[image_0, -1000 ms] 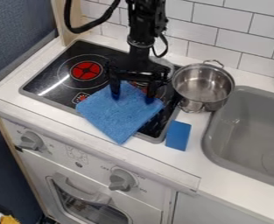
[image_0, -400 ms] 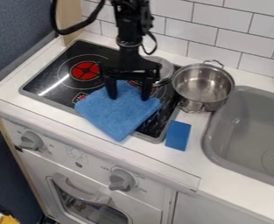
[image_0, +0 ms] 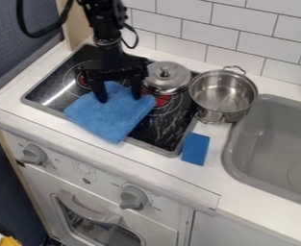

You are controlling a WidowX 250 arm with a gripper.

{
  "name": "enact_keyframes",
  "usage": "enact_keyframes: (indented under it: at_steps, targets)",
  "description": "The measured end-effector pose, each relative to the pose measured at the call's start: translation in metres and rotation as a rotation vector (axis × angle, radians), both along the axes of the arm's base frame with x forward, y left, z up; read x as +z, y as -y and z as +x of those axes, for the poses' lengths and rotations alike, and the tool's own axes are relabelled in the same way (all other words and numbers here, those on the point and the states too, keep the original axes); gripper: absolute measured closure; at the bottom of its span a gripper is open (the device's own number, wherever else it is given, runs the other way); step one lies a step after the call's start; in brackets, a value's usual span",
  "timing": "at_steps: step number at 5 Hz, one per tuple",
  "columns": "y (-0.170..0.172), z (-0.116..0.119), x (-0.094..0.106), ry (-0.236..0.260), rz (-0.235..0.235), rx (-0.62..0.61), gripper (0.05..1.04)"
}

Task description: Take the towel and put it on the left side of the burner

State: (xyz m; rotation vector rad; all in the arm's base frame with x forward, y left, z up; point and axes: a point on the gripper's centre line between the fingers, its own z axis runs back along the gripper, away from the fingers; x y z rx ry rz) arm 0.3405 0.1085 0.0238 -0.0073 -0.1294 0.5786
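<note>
Blue towel (image_0: 111, 114) flat across the stove's front edge

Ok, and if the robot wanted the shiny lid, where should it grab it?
Probably by the little knob, coming straight down from above. The knob sticks up from the middle of the round lid, and the pot stands close on one side.

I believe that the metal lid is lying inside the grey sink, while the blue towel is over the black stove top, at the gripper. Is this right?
Not quite: the camera view shows the metal lid at the back of the black stove top, not inside the grey sink. The blue towel is over the stove top, at the gripper.
</note>
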Motion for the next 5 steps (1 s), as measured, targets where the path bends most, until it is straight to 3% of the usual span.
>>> enact_keyframes:
  at_steps: [3,5]
  targets:
    - [-0.057,0.009,0.008,0.022,0.037,0.145,0.083]
    - [-0.073,0.038,0.008,0.057,-0.015,0.150,0.083]
